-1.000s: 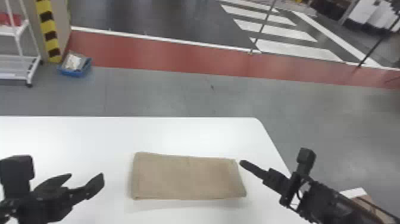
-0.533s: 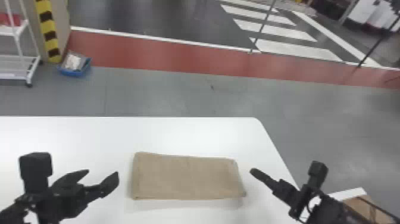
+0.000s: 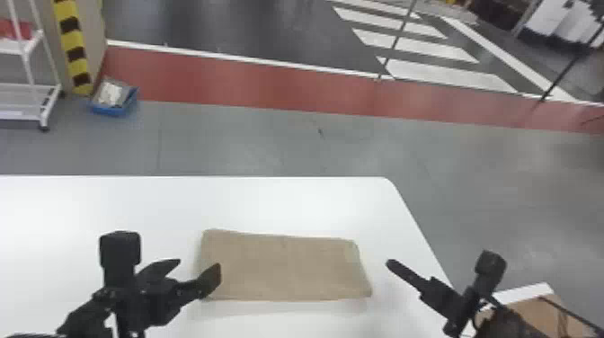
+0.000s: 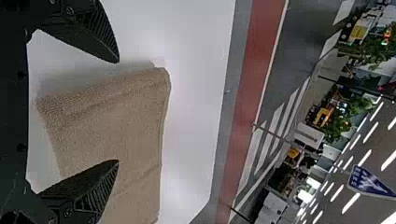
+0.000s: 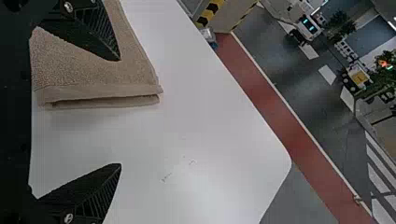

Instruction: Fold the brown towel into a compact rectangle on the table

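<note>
The brown towel (image 3: 287, 269) lies on the white table (image 3: 287, 202) as a flat, folded rectangle, its long side running left to right. Over its left end is my left gripper (image 3: 197, 269), open. In the left wrist view that left gripper (image 4: 117, 112) has its fingers spread, one over the towel (image 4: 116, 126) and one past its end. Off the towel's right end stands my right gripper (image 3: 391, 265). The right wrist view gives the right gripper (image 5: 120, 112) open, with nothing held, and the towel's layered end edge (image 5: 102, 95) between its fingers' lines.
The table's right edge slants beside my right arm. A cardboard box (image 3: 530, 314) sits beyond that edge at the lower right. On the floor farther back are a blue bin (image 3: 112, 101) and a white rack (image 3: 27, 85).
My left gripper has moved right, from beside the towel to over its left end. The right gripper has shifted slightly outward to the right. The towel has kept its place and shape.
</note>
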`<state>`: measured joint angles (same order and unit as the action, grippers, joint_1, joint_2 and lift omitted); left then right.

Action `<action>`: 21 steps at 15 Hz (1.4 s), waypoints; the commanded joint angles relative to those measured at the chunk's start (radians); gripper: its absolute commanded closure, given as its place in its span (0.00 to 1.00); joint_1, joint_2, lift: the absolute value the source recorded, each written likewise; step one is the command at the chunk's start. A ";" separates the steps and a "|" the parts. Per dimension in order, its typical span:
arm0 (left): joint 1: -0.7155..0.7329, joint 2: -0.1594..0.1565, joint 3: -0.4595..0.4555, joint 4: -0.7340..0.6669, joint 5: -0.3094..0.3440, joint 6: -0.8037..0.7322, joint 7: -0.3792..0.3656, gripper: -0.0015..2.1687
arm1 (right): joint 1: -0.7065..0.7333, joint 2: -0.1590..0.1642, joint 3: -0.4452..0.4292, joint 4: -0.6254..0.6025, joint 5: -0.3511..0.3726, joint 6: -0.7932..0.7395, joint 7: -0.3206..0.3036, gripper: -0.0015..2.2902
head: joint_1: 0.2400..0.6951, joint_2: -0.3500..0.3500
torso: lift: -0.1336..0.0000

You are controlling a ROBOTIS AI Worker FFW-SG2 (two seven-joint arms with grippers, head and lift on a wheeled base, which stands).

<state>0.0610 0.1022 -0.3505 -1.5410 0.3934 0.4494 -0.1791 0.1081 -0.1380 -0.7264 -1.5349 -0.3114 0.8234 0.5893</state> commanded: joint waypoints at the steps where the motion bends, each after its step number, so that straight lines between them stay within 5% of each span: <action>1: -0.038 -0.004 -0.064 0.033 0.004 0.004 0.053 0.10 | 0.013 0.000 -0.002 0.001 0.001 -0.036 0.007 0.04 | 1.00 0.00 | 1.00; 8: -0.089 -0.047 -0.160 0.121 -0.120 0.013 0.197 0.11 | 0.022 0.001 -0.015 -0.001 -0.002 -0.069 0.035 0.04 | 1.00 0.00 | 1.00; 10: -0.093 -0.047 -0.160 0.121 -0.128 0.022 0.207 0.24 | 0.018 0.001 -0.016 -0.001 -0.002 -0.069 0.038 0.04 | 1.00 0.00 | 1.00; 18: -0.115 -0.047 -0.160 0.121 -0.150 0.130 0.220 0.26 | 0.010 0.003 -0.002 -0.010 -0.009 -0.082 0.041 0.04 | 1.00 0.00 | 1.00; 21: -0.096 -0.039 -0.148 0.099 -0.145 0.151 0.236 0.65 | 0.010 0.003 -0.002 -0.011 -0.009 -0.082 0.040 0.04 | 1.00 0.00 | 1.00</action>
<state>-0.0446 0.0595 -0.5052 -1.4317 0.2469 0.5966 0.0559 0.1181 -0.1350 -0.7286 -1.5456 -0.3204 0.7418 0.6299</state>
